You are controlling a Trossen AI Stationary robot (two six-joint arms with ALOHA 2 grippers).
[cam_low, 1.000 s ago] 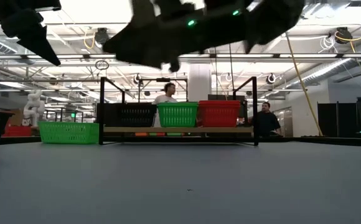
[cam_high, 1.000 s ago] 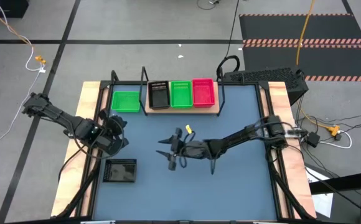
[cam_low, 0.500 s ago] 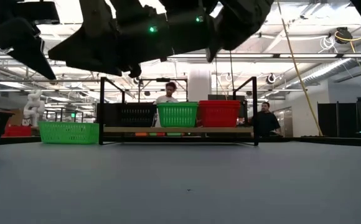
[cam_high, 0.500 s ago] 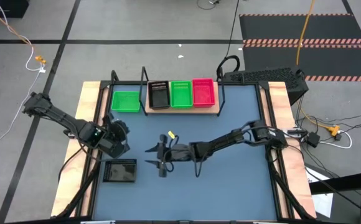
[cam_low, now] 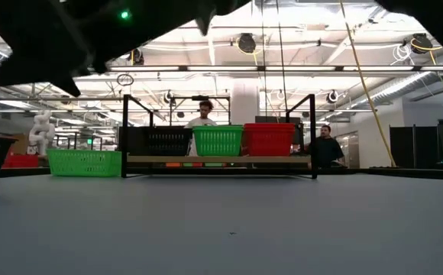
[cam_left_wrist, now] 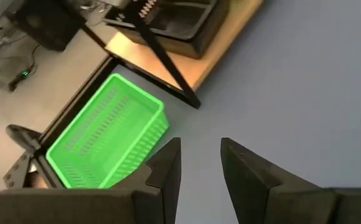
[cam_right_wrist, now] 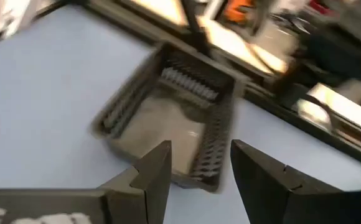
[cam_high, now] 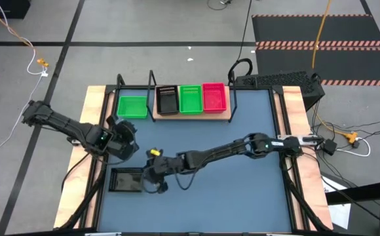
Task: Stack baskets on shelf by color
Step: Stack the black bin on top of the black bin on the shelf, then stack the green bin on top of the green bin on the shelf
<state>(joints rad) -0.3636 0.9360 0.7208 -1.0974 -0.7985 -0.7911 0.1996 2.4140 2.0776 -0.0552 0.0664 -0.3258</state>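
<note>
I count black, green and pink-red mesh baskets on the light wooden shelf (cam_high: 191, 117) at upper centre (stack heights unclear), while my right gripper (cam_high: 152, 178), fingers apart, reaches the loose black mesh basket (cam_high: 127, 179) at lower left; a loose bright green mesh basket (cam_high: 132, 106) and idle left gripper (cam_high: 124, 139), fingers parted, wait.

- The shelf (cam_high: 191, 117) sits at the upper middle of the table (cam_high: 242, 196) in the high view, against its far edge.
- Three baskets stand on it side by side: one (cam_high: 168, 100) at left, one (cam_high: 190, 99) in the middle, one (cam_high: 214, 96) at right.
- A fourth basket (cam_high: 132, 106) lies on the table just left of the shelf.
- A fifth basket (cam_high: 126, 179) lies at the lower left of the table, well apart from the shelf.
- The right gripper (cam_high: 152, 181) hangs just right of that fifth basket.
- The left gripper (cam_high: 123, 134) hangs between the fourth and fifth baskets.
</note>
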